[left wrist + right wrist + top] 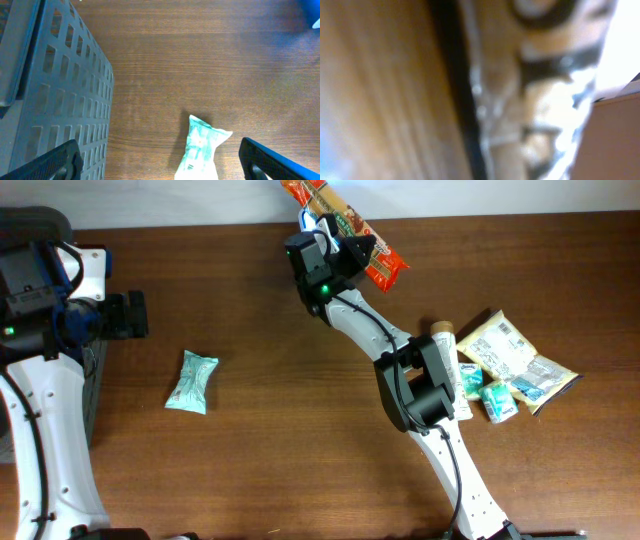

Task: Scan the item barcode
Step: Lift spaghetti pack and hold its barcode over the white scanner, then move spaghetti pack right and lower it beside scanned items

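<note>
Your overhead: even, sharp light on tabletop; your right wrist: packet wholly defocused, glare upper right.

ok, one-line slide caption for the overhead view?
Right gripper holds a long orange packet at the far edge of the table; left gripper sits open near a teal packet.

Wood-grain surface, matt brown; orange packet, glossy film; mint wrapper, crinkled plastic; crate, dark matt plastic.
</note>
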Motion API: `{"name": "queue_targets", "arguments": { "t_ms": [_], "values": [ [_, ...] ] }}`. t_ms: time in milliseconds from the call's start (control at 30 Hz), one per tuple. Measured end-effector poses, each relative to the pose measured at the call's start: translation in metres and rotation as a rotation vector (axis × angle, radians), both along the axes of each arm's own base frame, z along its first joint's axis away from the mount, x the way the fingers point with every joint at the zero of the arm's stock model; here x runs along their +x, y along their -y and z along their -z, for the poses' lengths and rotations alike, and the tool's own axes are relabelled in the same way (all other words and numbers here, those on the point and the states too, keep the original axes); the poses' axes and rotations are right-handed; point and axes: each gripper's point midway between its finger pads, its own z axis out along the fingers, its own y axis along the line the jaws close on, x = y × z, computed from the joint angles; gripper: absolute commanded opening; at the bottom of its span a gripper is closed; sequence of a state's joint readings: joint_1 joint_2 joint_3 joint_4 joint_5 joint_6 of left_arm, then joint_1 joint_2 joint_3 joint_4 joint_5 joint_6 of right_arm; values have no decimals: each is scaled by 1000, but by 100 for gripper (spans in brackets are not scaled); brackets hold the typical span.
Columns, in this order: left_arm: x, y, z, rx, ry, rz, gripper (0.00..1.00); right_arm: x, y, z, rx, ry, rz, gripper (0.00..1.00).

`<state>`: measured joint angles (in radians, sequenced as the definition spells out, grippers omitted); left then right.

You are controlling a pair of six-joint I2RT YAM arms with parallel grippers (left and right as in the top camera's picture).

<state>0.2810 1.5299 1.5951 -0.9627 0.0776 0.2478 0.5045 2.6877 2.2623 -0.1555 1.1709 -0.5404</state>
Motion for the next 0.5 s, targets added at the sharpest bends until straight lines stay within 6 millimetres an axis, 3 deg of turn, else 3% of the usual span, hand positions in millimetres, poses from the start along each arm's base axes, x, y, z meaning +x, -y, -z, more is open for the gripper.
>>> {"name": "queue_targets", "arguments": {
  "t_ms": [200, 400, 467, 500],
  "values": [
    [0, 0, 0, 0, 0, 0, 99, 0, 1, -1, -77, -62, -16, 4],
    [0, 0, 0, 0, 0, 0, 99, -1, -2, -22, -178, -73, -6, 4],
    [0, 0, 0, 0, 0, 0, 99, -11, -19, -47, -184, -77, -40, 4],
    [0, 0, 0, 1, 1, 0, 99, -23, -31, -75, -176, -80, -70, 4]
  ]
}}
